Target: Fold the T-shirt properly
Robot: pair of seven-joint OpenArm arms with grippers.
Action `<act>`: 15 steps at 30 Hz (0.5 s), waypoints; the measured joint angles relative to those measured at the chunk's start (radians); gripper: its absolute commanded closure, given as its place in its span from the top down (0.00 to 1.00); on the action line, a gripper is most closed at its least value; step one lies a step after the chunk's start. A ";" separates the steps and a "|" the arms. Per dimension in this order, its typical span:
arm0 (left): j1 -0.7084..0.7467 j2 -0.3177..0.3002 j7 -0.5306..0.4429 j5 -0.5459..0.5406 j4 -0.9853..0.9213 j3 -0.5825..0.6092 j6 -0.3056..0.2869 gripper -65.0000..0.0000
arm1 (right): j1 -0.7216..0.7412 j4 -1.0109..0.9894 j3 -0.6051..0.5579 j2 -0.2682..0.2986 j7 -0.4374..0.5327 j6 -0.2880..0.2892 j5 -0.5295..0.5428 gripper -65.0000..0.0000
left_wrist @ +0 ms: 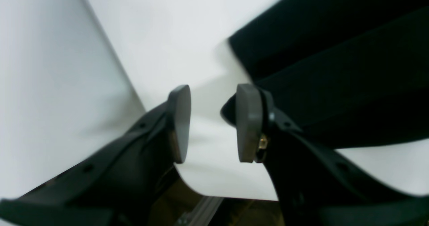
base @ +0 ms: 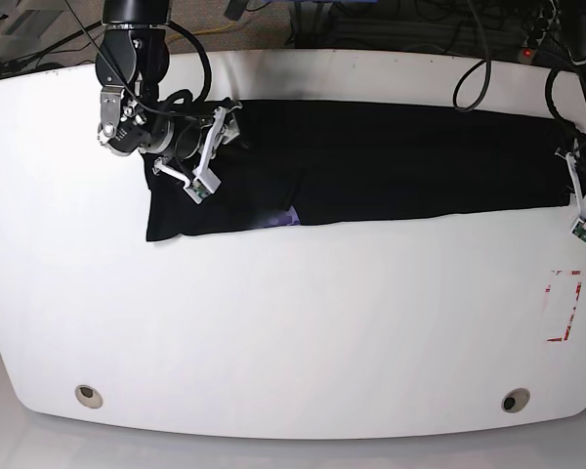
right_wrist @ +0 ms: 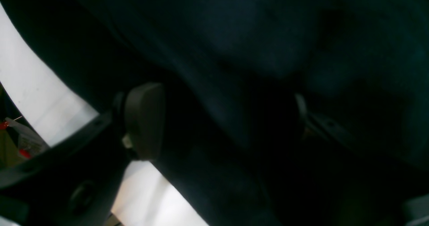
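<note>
T-shirt [base: 371, 161]: folded into a long band across the far table [base: 273, 322] | left gripper [left_wrist: 212, 123]: narrow gap, empty, beside shirt's edge | right gripper [right_wrist: 221, 118]: jaws wide over the cloth; grip unclear

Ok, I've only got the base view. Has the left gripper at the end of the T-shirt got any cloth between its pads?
Observer: No. In the left wrist view the left gripper has a gap between its pads, and only white table shows through it.
Operator: Where's the cloth, then?
Observer: The T-shirt edge lies just outside one pad, beside it rather than between the two.
Operator: And the right gripper?
Observer: In the right wrist view, the right gripper stands wide open over dark cloth.
</note>
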 measured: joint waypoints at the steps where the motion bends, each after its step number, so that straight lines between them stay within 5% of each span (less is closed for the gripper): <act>1: -0.011 -0.004 0.001 0.000 -0.019 0.000 -0.001 0.30 | 0.000 0.000 0.000 0.000 0.000 0.000 -0.001 0.70; 5: -0.045 -0.031 0.006 -0.001 -0.102 0.008 -0.001 0.32 | -0.001 0.000 0.000 0.000 0.000 0.000 -0.003 0.70; 12: -0.085 -0.085 -0.059 -0.004 -0.161 0.042 0.000 0.53 | -0.001 0.000 0.000 0.000 0.000 0.000 -0.002 0.70; 15: -0.069 -0.079 -0.021 -0.091 -0.095 -0.010 -0.002 0.56 | -0.001 0.001 0.000 0.000 0.000 0.000 0.001 0.70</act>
